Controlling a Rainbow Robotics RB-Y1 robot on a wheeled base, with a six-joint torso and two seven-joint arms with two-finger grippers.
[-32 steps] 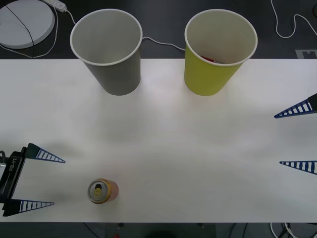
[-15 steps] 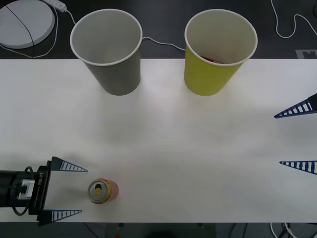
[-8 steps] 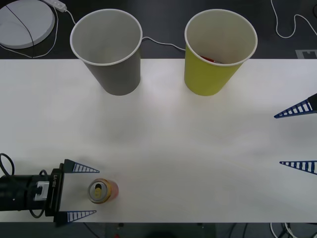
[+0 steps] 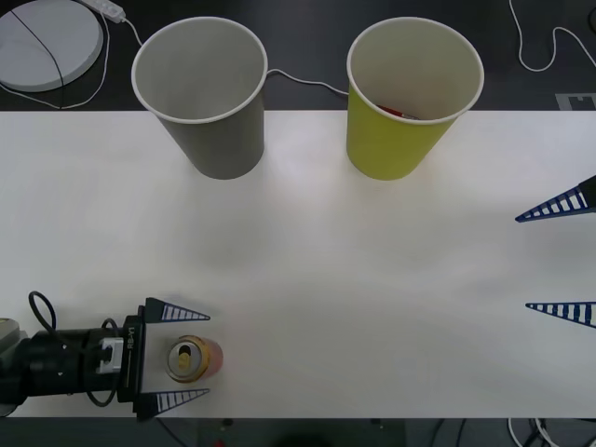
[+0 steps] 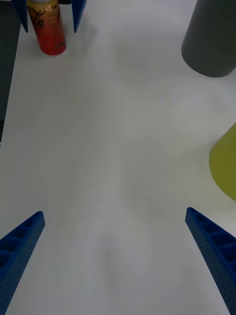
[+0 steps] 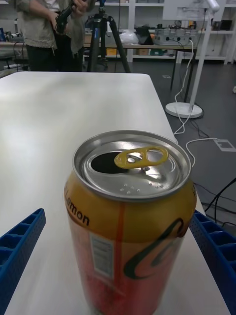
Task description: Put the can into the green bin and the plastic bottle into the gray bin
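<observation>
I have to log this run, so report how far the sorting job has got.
Done: nothing confirmed; something red lies inside the green bin, but what it is cannot be told. In hand: the open left gripper straddles the upright can near the table's front edge, not yet closed. Left: grip it and carry it to the green bin. The gray bin looks empty. The right gripper waits open.

Opened red-orange can [image 4: 193,359] upright (near edge), gray bin [image 4: 202,96] and green bin [image 4: 413,98] far side.
</observation>
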